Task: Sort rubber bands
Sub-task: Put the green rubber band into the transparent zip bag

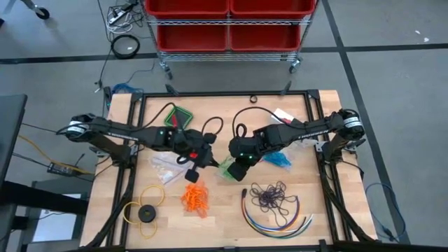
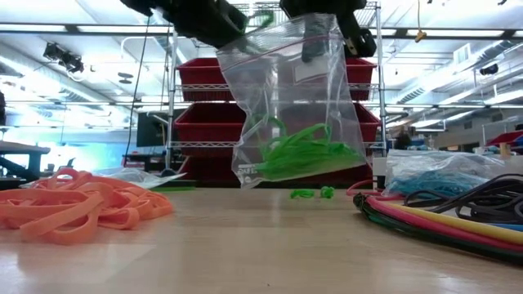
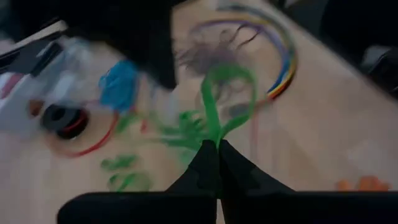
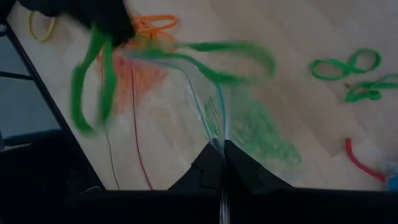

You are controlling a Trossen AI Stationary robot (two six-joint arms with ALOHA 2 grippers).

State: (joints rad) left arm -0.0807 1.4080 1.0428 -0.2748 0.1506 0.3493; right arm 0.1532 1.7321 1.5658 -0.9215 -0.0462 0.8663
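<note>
My left gripper [image 3: 217,144] pinches a green rubber band [image 3: 214,99] above the clear bag [image 2: 290,106]. My right gripper [image 4: 222,149] is pressed together on the bag's edge, holding it up. I judge the bagging step; next, lower the band inside and release.

**Workshop floor, red bins and a bright ceiling**

A pale wooden tabletop [image 1: 224,224] stands on a grey floor [image 1: 392,77] crossed by dark lines. Behind it is a wheeled wire rack [image 2: 270,106] carrying red bins [image 1: 227,21]. Cables [image 1: 122,17] trail over the floor. Ceiling strip lights [image 2: 98,28] brighten the open room, with benches well beyond.
</note>
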